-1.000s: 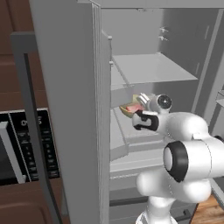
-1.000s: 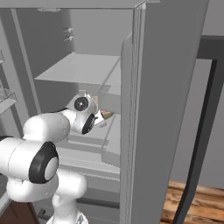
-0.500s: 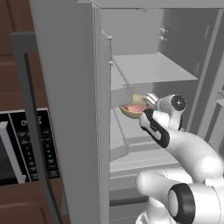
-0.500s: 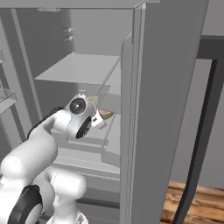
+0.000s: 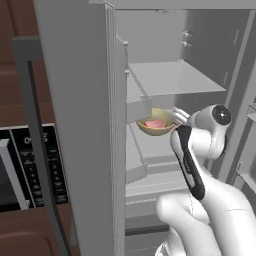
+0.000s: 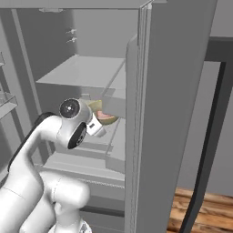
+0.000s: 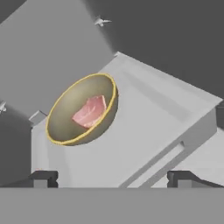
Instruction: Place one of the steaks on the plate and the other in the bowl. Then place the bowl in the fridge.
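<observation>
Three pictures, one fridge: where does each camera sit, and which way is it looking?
Left base view: behind the arm's left, facing the open grey steel fridge; white arm at lower right.
Right base view: behind its right, facing the same fridge; arm at lower left.
Hand view: on the hand, looking along the open gripper; dark fingertips at the bottom.
All share the yellowish-tan bowl holding a pink steak.

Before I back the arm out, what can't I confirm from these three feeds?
- Bowl, right base view: mostly behind the wrist and door.
- Steak underside, hand view: hidden against the bowl.
- Gripper, hand view: only the fingertips show.
</observation>
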You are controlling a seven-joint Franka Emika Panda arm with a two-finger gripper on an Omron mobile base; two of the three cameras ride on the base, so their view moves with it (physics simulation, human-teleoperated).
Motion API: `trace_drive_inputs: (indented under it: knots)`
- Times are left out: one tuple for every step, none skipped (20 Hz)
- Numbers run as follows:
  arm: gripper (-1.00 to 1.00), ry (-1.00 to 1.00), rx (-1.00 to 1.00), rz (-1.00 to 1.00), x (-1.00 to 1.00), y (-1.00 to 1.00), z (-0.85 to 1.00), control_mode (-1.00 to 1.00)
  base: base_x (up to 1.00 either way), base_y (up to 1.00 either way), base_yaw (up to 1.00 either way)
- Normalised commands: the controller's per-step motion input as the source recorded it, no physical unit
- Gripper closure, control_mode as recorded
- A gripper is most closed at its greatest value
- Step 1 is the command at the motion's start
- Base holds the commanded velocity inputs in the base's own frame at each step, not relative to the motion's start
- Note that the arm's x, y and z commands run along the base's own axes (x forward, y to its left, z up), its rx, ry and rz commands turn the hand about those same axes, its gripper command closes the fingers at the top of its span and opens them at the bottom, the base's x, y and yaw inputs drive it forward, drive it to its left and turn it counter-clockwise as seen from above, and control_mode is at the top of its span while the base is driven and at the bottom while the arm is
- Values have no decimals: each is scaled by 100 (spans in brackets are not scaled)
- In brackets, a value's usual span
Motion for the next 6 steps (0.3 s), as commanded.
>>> trace_drive_inputs:
  knots:
    - [-100, 36, -20, 28, -76, 11, 26, -100, 0, 0, 0]
    - [-100, 40, -23, 26, -64, 17, 28, -100, 0, 0, 0]
    - [-100, 39, -22, 24, -64, 15, 22, -100, 0, 0, 0]
    - [-100, 34, -19, 24, -67, 11, 8, -100, 0, 0, 0]
    - [-100, 32, -21, 22, -67, 24, 0, -100, 0, 0, 0]
    - [-100, 28, -28, 20, -61, 41, 0, -100, 0, 0, 0]
